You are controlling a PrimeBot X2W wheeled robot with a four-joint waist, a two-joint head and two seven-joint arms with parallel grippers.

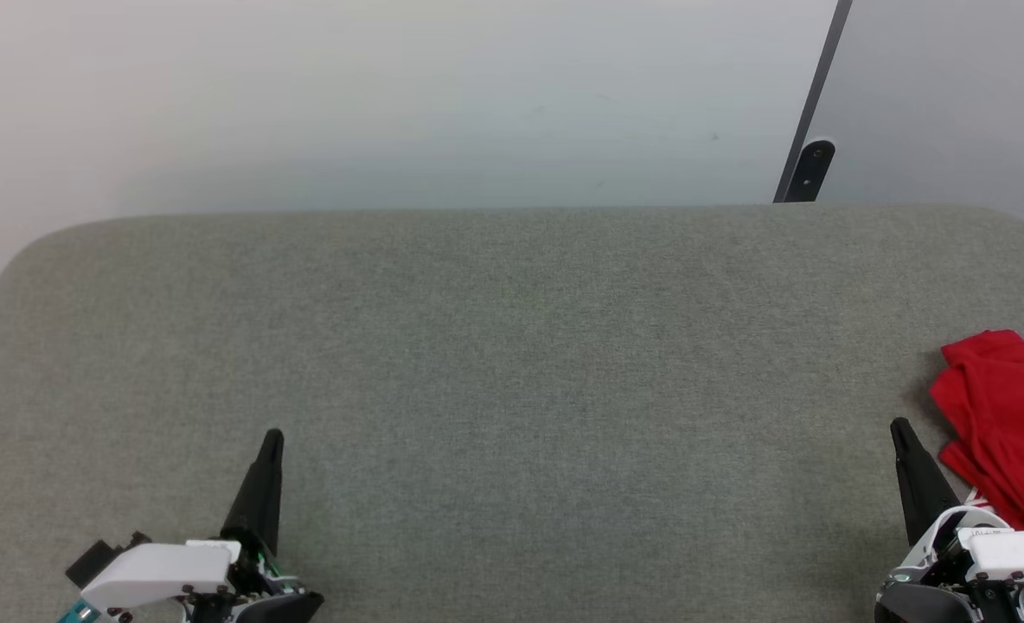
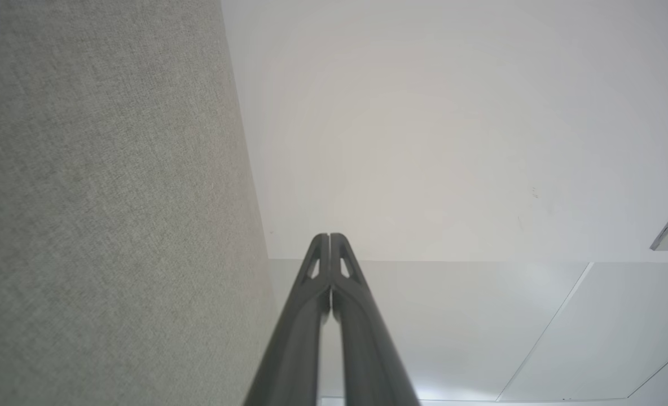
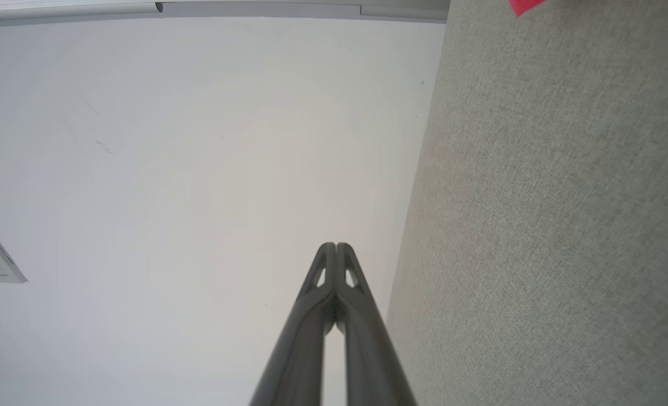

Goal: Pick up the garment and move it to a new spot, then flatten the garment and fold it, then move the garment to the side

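The garment, a red shirt, lies folded in a small pile at the far right edge of the grey fabric-covered table; a sliver of striped trim shows at its lower edge. A red corner of the garment peeks in at the top of the right wrist view. My right gripper is shut and empty, its tip just left of the garment and apart from it. My left gripper is shut and empty at the lower left, over bare fabric. Both wrist views show the fingers pressed together: left gripper, right gripper.
The table's rounded far edge runs along a pale wall. A dark post with a rounded bracket stands behind the table at the back right. Open grey surface spreads between the two grippers.
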